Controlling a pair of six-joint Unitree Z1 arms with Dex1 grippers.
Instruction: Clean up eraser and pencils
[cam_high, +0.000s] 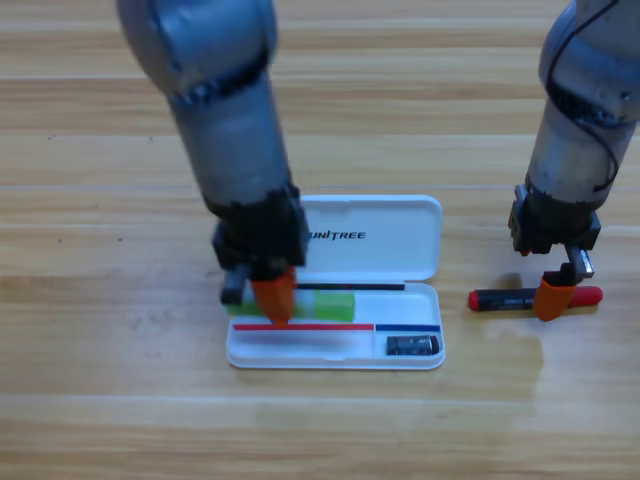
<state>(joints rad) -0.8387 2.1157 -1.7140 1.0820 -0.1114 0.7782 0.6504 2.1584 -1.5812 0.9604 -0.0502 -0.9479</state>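
Observation:
The white case (400, 240) lies open in the middle of the table. The light green pencil (330, 306) is held lengthwise above its upper tray. My left gripper (272, 296) points straight down, holds the left part of that pencil and hides it there. The dark eraser (412, 345) sits in the case's lower right compartment. The black pencil with red ends (508, 298) lies flat on the table, just right of the case. My right gripper (552, 296) is down on its right half, near the red tip.
The case's lid (380, 215) is folded back toward the far side. The left arm's thick grey body (225, 120) rises over the case's left end. Bare wooden table (320, 430) stretches along the front.

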